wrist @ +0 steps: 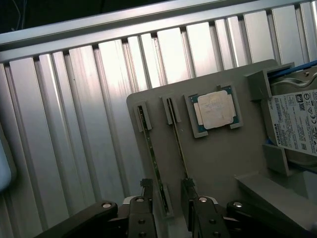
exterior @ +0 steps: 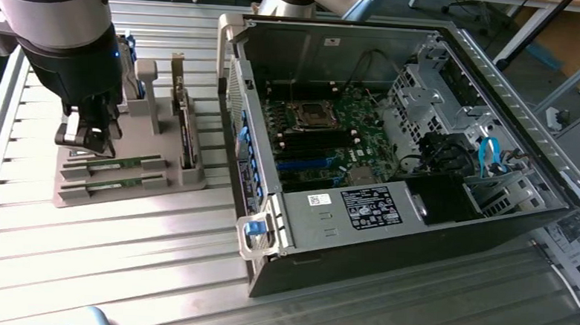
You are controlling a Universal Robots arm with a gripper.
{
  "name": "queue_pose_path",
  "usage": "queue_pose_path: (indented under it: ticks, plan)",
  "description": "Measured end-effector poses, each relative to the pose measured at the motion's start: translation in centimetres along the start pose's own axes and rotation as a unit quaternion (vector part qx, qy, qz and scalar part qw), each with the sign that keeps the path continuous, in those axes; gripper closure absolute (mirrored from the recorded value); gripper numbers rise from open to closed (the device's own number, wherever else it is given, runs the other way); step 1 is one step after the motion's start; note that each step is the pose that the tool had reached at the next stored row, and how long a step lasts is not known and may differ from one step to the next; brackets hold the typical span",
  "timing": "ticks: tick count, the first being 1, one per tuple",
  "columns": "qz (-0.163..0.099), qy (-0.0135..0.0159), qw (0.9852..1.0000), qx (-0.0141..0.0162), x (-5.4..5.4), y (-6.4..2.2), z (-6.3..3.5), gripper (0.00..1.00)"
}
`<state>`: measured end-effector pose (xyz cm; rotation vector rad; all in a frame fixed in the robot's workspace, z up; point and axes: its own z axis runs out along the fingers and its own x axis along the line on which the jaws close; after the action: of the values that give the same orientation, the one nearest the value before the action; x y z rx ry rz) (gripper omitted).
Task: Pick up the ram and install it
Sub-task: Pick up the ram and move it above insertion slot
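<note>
My pincer (wrist: 166, 184) is part open and holds nothing. It hangs low over one end of the grey holder (wrist: 218, 163). One finger (wrist: 143, 196) stands on each side of the ram (wrist: 153, 158). I judge that I am lined up for the grasp, but I cannot tell whether either finger touches the stick.

The ram stands on edge in the holder's outermost slot, the one nearest the holder's rim, and it is fully seated. So no part of the job is done yet. The stick is not lifted, and the whole install is left.

A second stick (wrist: 179, 144) stands in the next slot, just beside mine on the holder's inner side. One of my fingers comes down in the narrow lane between the two, and I judge that to be the tight spot. The raised slot blocks at each end of the holder's groove hem the ram lengthwise, so I judge that straight up is the free way out. Further into the holder, past the second stick, the CPU (wrist: 215, 110) lies flat in its recess. The hard drive (wrist: 297, 116) sits beyond it at the holder's far side.

Outside the holder's rim on my side, the ribbed metal table (wrist: 74, 124) is bare, which gives my outer finger room. Beside the holder, past one end of the sticks, stands the open computer case (exterior: 296, 245), with the motherboard (exterior: 326, 135) down inside its walls.
</note>
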<state>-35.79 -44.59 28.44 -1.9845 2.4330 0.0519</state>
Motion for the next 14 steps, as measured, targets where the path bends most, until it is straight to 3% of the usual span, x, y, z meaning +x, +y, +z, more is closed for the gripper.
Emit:
queue_pose_path:
  ticks: [14]
  plan:
    - [0.000,0.0000,1.0000,0.0000,0.02,-0.02,0.76,0.64]
